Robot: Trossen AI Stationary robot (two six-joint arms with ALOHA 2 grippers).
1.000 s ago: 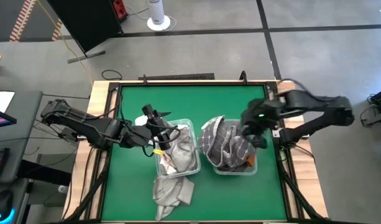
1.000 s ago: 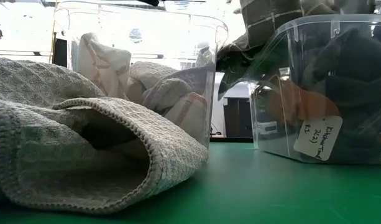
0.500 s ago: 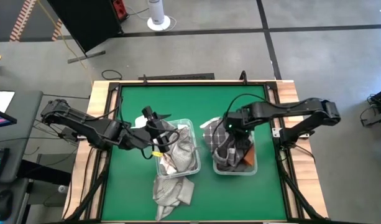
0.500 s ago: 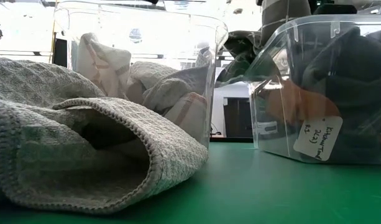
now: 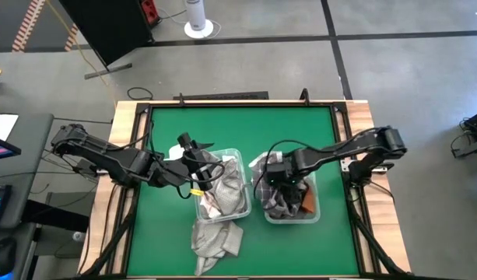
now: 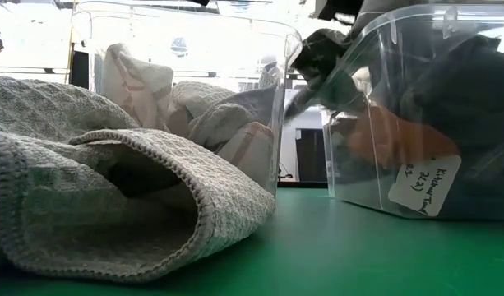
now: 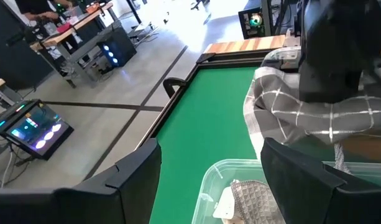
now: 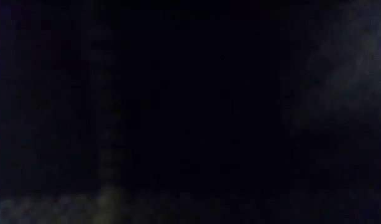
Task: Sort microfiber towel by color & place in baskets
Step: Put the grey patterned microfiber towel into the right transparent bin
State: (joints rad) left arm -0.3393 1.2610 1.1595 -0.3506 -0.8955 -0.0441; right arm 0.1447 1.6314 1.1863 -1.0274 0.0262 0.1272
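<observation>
Two clear baskets stand side by side on the green mat. The left basket (image 5: 236,155) holds light towels (image 5: 226,190). The right basket (image 5: 316,211) holds a dark grey checked towel (image 5: 271,201), and a flap of it (image 7: 289,118) hangs over the basket's left rim. My right gripper (image 5: 277,177) is down in that towel; the cloth hides its fingertips, and the right wrist view is dark. My left gripper (image 7: 215,180) hovers open over the left basket's far left corner. A light grey towel (image 5: 215,237) lies crumpled on the mat in front of the left basket.
An orange cloth (image 5: 310,201) lies under the dark towel in the right basket, which bears a paper tag (image 6: 432,185). Raised black rails (image 5: 129,155) run along the mat's sides. Bare mat (image 5: 246,128) lies behind both baskets.
My right gripper has gone from the right basket's right side toward the table's left and down into the basket. The dark checked towel, spread wide over the basket before, now lies bunched lower inside it.
</observation>
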